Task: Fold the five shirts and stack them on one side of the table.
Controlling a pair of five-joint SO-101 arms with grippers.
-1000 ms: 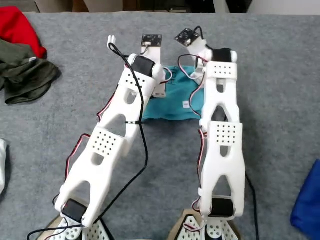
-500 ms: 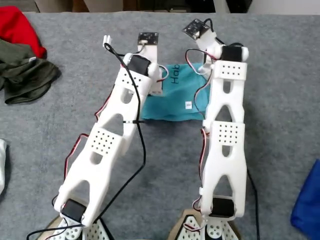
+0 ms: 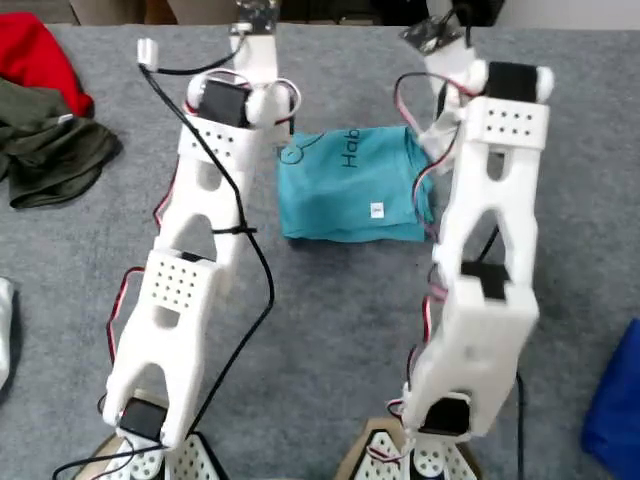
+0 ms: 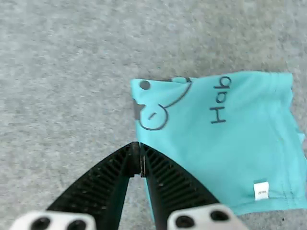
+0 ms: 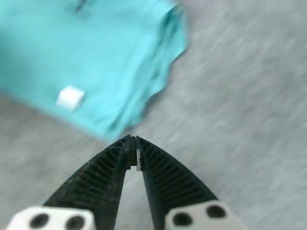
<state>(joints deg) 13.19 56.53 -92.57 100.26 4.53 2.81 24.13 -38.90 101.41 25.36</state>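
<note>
From above: a folded teal shirt (image 3: 350,190), flat on the grey surface (image 3: 330,330) toward the far middle, between the left arm (image 3: 185,280) and the right arm (image 3: 490,250). A dark line drawing and lettering on its upper face, with a small white tag (image 3: 376,210) close to its near edge. At the far left corner, a red shirt (image 3: 30,55) with a crumpled dark olive shirt (image 3: 50,150) just beside it, both well apart from the teal one. At the right edge, part of a blue shirt (image 3: 615,400). At the left edge, a sliver of white cloth (image 3: 4,335).

From the left wrist: pressed together, with nothing between its black ribbed fingers (image 4: 110,177), the left claw (image 4: 140,160). Tips right over the border where the teal shirt (image 4: 220,143) meets the surface (image 4: 62,72). The drawn end of the shirt nearest the tips, the white tag (image 4: 261,190) off at the corner well away from them. Not touching the cloth.

From the right wrist: likewise pressed together and holding nothing, the right claw (image 5: 133,153). Tips just off a corner of the teal shirt (image 5: 86,52), over bare surface (image 5: 240,96). Layered folds of the shirt's edge near the tips, the white tag (image 5: 70,97) a little further in.
</note>
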